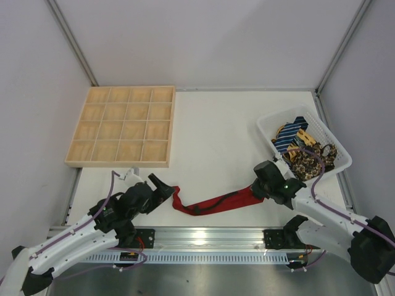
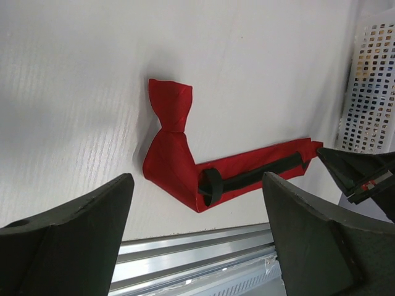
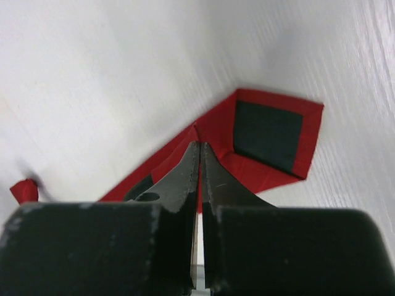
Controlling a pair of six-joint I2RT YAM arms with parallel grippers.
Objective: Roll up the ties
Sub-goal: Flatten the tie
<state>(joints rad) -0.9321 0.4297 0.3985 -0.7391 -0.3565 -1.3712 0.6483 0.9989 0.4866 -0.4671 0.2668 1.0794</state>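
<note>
Your red tie (image 1: 213,201) lies flat on the table (image 1: 216,135), back side up (dark lining showing), between the 2 grippers. Right of it stands the white basket (image 1: 338,161) with the other ties (image 1: 295,137); beyond its left end, the wooden compartment tray (image 1: 120,126). Your right gripper (image 3: 197,148) is pinched closed on the tie's wide end. Your left gripper (image 2: 197,203) hangs wide apart above its narrow end, holding nothing.

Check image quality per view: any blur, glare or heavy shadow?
Top external: sharp, evenly lit, mild glare on the metal rail. Left wrist: own fingers dark and soft; red tie crisp, soft shadow beside it. Right wrist: shut right gripper blurred close up, tie edges slightly soft.
</note>
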